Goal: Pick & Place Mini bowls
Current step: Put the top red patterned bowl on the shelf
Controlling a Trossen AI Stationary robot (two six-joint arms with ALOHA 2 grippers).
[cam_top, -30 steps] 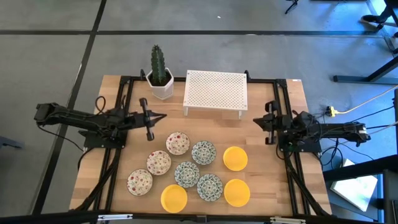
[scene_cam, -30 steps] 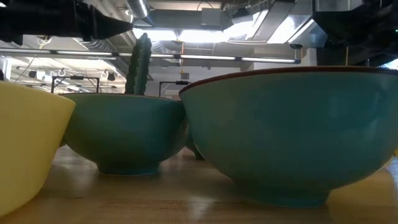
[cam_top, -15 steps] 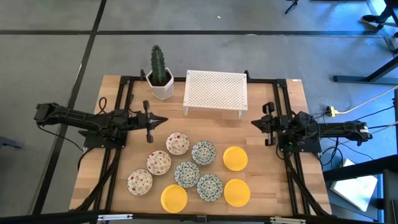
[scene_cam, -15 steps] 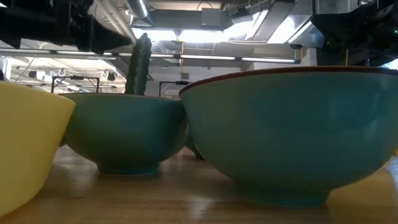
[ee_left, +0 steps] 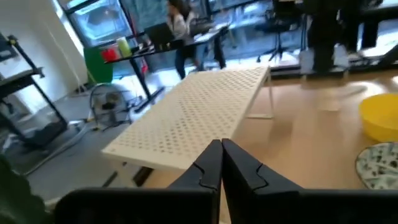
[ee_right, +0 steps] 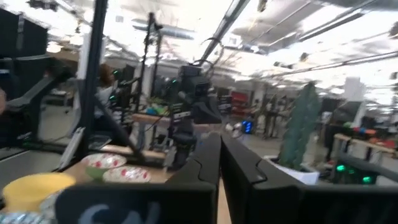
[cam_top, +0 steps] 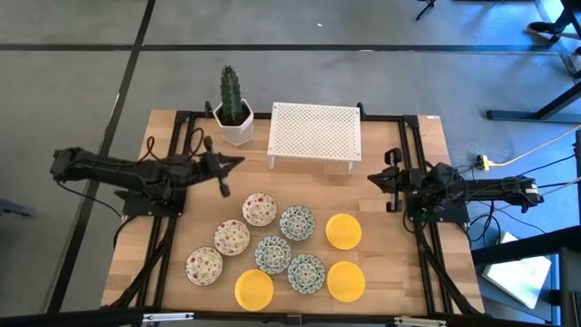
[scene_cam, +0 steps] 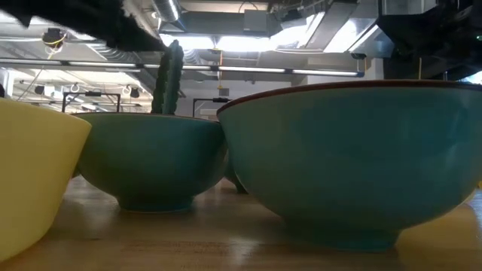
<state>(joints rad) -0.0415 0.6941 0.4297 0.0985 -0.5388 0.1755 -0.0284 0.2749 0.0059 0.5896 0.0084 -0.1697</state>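
Note:
Nine mini bowls sit on their bases on the wooden table [cam_top: 399,272]. Three are white with red specks [cam_top: 231,237], three blue-green patterned [cam_top: 272,254] and three plain yellow [cam_top: 343,231]. My left gripper [cam_top: 238,163] hangs shut above the table, between the cactus pot and the bowls. In the left wrist view its tips [ee_left: 221,148] point at the white rack [ee_left: 193,118]. My right gripper [cam_top: 371,179] waits shut at the right, above the table; its tips [ee_right: 219,142] point across toward the left arm [ee_right: 193,106]. No bowl is touched.
A cactus in a white pot [cam_top: 232,111] stands at the far left. The white perforated rack [cam_top: 315,136] stands on legs at the far middle. Black frame rails [cam_top: 427,263] run along both sides. There is bare wood right of the yellow bowls.
My left gripper has swung its tip a little toward the table's far edge, toward the rack, rolling somewhat as it went. It has stayed shut. In the low view the arm's tip has moved slightly down the picture. The bowls have not moved.

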